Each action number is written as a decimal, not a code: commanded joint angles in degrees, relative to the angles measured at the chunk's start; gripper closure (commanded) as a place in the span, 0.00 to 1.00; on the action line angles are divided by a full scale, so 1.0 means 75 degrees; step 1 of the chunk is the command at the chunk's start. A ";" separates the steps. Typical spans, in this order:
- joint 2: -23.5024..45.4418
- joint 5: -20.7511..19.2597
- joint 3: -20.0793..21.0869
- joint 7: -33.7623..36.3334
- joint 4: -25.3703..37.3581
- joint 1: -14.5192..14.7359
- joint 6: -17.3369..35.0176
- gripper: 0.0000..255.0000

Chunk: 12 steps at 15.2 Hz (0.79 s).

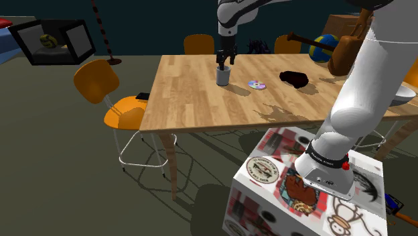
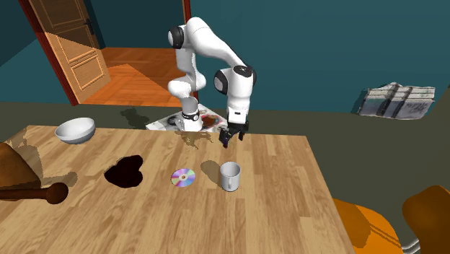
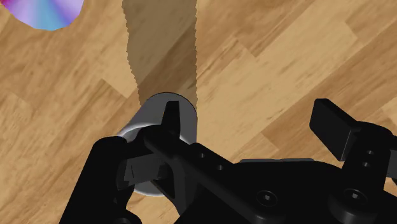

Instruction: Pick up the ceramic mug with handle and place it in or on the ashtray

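A grey mug (image 1: 222, 75) stands upright on the wooden table (image 1: 194, 100), also seen as the mug (image 2: 230, 175) near the table's middle. My black gripper (image 1: 225, 62) hangs just above it, open and empty. In the second exterior view the gripper (image 2: 231, 137) sits a little behind the mug, toward the arm's base. From the wrist, one fingertip (image 3: 170, 119) lies over the mug (image 3: 159, 118) while the other finger stands well off to its side; the gripper (image 3: 251, 124) holds nothing. The dark ashtray (image 1: 294, 78) lies further along the table, and the ashtray (image 2: 125, 172) is beyond a disc.
A shiny disc (image 2: 183, 177) lies between mug and ashtray. A white bowl (image 2: 75, 130) and a brown wooden object (image 2: 21, 180) sit at the table's far end. Orange chairs (image 1: 114, 100) stand around the table. The stand (image 1: 301, 194) is at the shoulder view's lower right.
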 commanded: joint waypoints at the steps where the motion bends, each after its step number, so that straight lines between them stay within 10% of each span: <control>1: 0.0616 0.0053 -0.0042 -0.0138 0.0557 -0.0070 0.0064 0.00; 6: 0.2162 0.0202 -0.0092 -0.0442 0.2225 -0.0284 -0.0051 0.00; 12: 0.2339 0.0216 -0.0089 -0.0452 0.1954 -0.0313 0.0397 0.00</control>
